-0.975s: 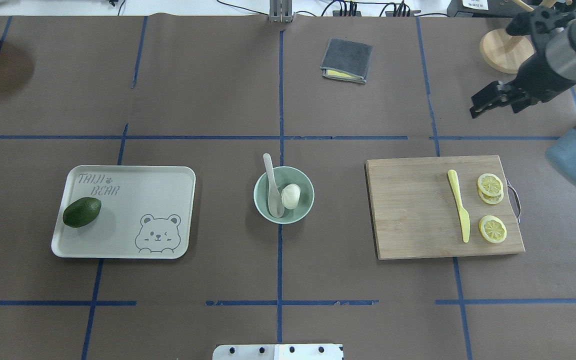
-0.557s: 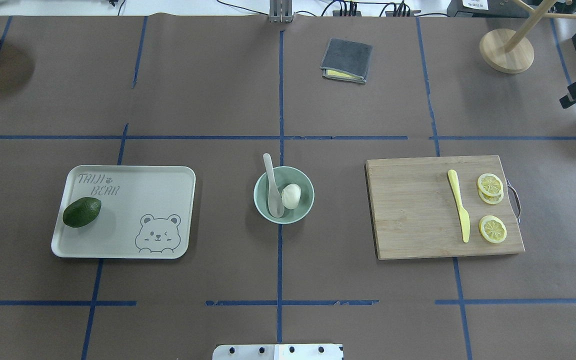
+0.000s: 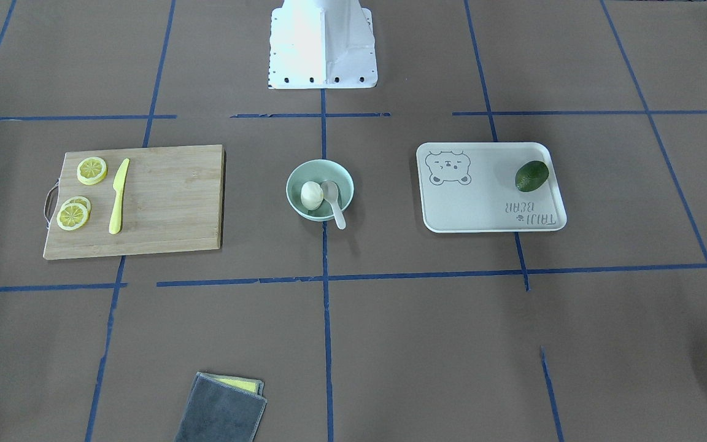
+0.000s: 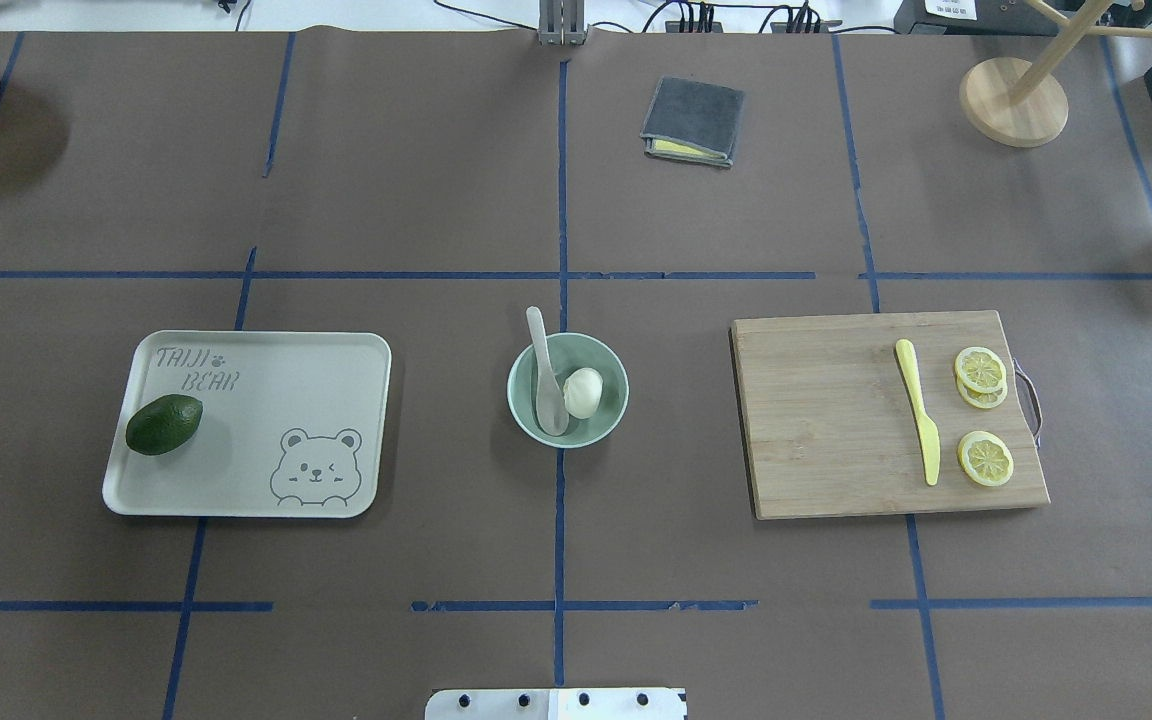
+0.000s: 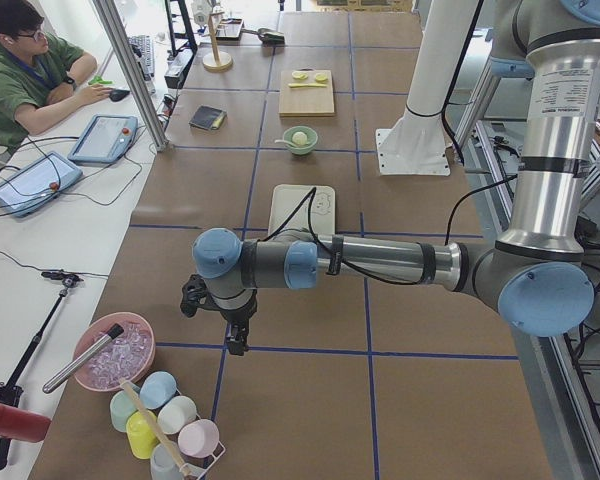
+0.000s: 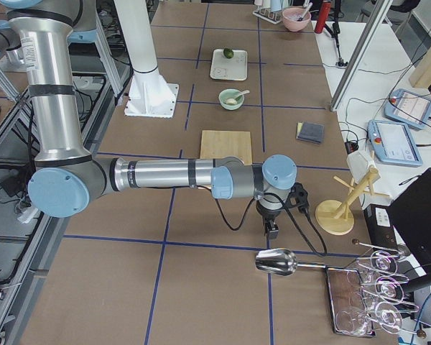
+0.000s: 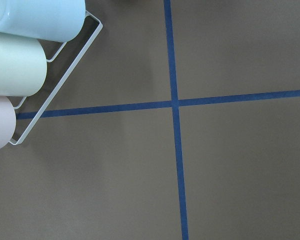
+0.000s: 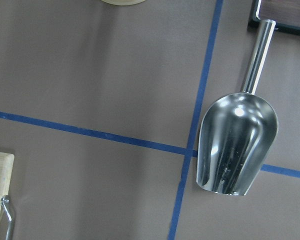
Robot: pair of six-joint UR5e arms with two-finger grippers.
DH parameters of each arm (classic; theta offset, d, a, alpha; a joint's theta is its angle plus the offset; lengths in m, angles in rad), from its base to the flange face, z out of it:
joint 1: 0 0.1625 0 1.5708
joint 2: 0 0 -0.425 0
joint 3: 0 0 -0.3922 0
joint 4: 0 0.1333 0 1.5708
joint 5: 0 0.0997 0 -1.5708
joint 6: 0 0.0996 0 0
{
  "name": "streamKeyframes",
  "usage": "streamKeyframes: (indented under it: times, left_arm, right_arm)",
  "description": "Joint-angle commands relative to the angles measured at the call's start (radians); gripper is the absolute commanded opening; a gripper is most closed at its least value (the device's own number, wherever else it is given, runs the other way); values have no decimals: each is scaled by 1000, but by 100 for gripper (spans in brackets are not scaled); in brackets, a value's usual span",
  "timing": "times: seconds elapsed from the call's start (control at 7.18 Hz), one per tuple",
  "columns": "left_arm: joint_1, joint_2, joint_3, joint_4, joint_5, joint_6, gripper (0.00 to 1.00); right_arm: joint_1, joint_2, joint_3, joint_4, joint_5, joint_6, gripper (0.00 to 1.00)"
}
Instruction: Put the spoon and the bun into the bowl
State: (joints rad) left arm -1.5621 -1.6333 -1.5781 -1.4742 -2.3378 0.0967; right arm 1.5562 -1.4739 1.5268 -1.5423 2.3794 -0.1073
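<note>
Small white pleated bun sits inside the pale mint-green round bowl at table centre, just beside the scoop of the off-white soup spoon. The spoon lies scoop-down in the bowl, its handle propped over the far rim and poking out past it. By my read both items are in, so the task looks complete.

Risk one is that overhanging handle. A knock to it, or a nudge to the bowl, could lever the spoon out onto the brown paper. The glossy bowl looks light enough to slide.

Risk two is the arms. Neither is near the bowl. Left gripper hangs high over the table's left end, near the wire rack of pastel cups. Right gripper hangs high at the right end, just beside the shiny metal scoop and near the wooden branch stand. Fingers apart or together — cannot tell for either, since only side cameras catch them. A careless swing from either spot could clip those neighbours.

Wooden cutting board with yellow plastic knife and lemon slices, and the bear-print tray with a dark green oval fruit — all well apart from the bowl.
</note>
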Motion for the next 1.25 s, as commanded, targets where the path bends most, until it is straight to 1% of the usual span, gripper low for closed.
streamKeyframes:
  times: [0.0, 0.14, 0.28, 0.42, 0.56, 0.7, 0.84, 1.11]
  left_arm:
    - [0, 6, 1, 0, -1, 0, 100]
    - [0, 7, 3, 0, -1, 0, 100]
    - [-1, 7, 3, 0, -1, 0, 100]
    - [-1, 7, 1, 0, -1, 0, 100]
    - [-1, 7, 1, 0, -1, 0, 100]
    - [-1, 7, 1, 0, -1, 0, 100]
    - [-1, 7, 3, 0, -1, -3, 100]
    - [-1, 7, 1, 0, -1, -3, 100]
  right_arm:
    - [65, -23, -17, -42, 6, -34, 100]
    - [73, -46, -16, -50, 17, -34, 100]
    - [71, -45, -7, -48, -2, -26, 100]
    - [70, -55, 10, -42, 6, -16, 100]
    - [70, -52, -3, -44, 6, 9, 100]
    - [70, -55, 16, -45, 27, 74, 100]
    - [70, -57, 13, -42, 55, 169, 100]
    - [55, -55, 15, -30, 47, 181, 100]
